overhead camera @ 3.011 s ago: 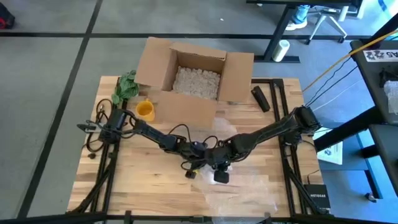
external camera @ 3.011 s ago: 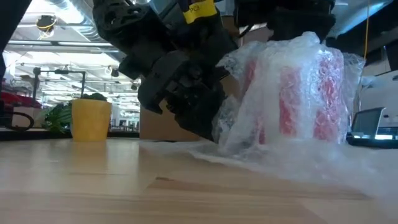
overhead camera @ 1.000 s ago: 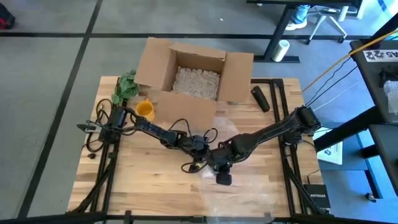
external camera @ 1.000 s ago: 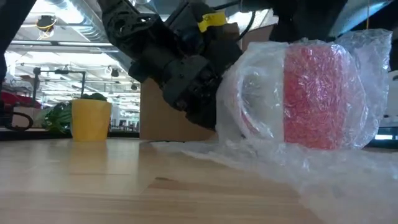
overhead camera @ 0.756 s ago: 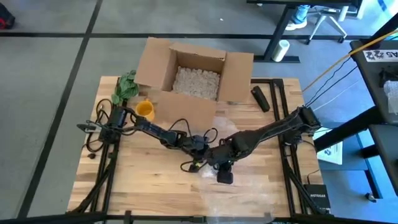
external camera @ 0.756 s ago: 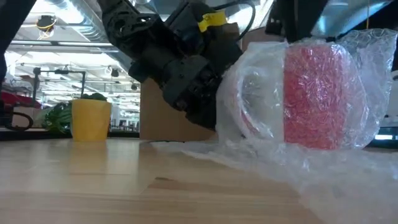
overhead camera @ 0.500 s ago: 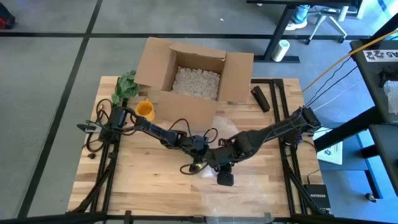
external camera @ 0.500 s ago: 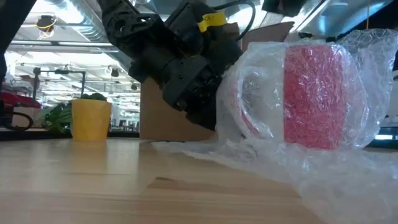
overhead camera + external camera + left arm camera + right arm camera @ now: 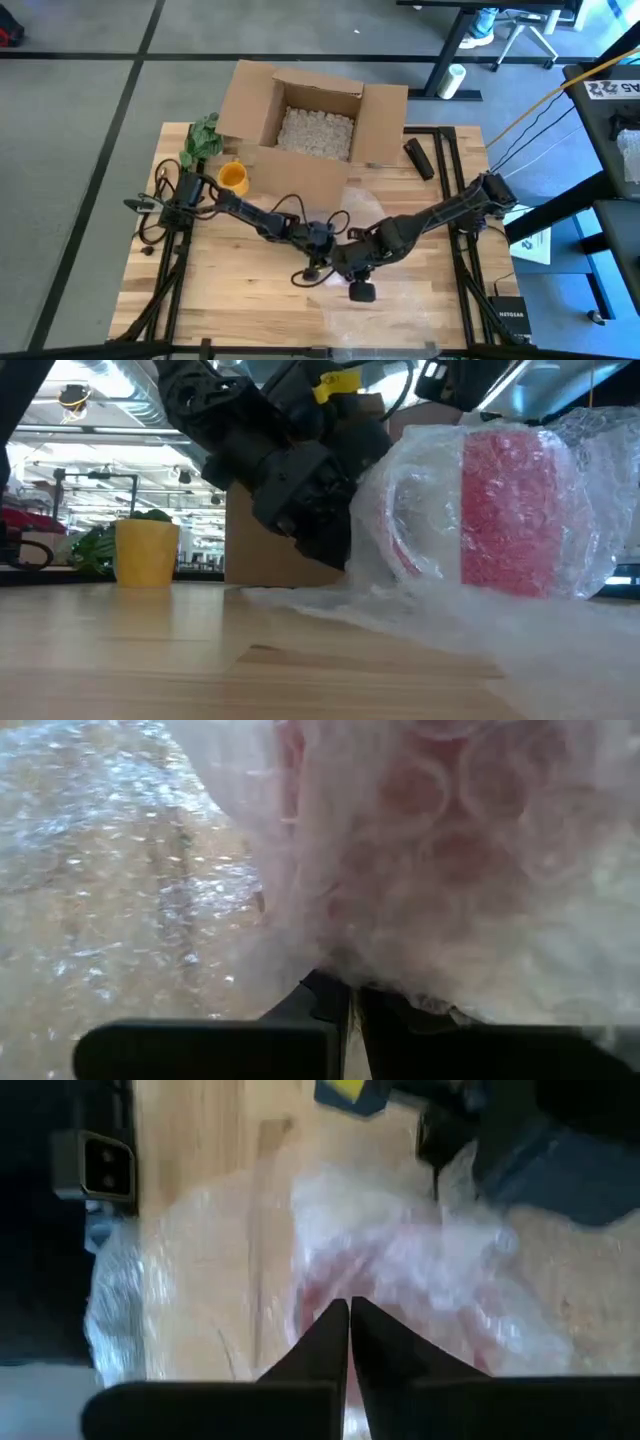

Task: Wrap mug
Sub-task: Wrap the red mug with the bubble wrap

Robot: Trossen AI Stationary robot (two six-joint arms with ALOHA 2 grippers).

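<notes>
A wooden table seen from above, with two dark robot arms meeting low in the centre of the frame. The left arm reaches in from the left edge, the right arm from the right, and their ends come together over a sheet of clear bubble wrap spread on the lower middle of the table.

In the level view, a red mug fills the right half of the frame, lying on its side and swathed in the bubble wrap, which trails onto the tabletop beneath it. The left gripper presses in from the left against the wrapped bundle. Its own wrist view shows the two dark fingers drawn together with only a thin slit between them, pinching a fold of the wrap — the red of the mug glows through just beyond.

The right gripper hangs above the bundle; its fingers are closed against each other, tips at the wrapped mug, and whether they hold any film cannot be told.

At the top centre of the overhead frame sits an open cardboard box of pale packing fill. To its left — a yellow cup and a green leafy item. A small dark object lies right of the box.
</notes>
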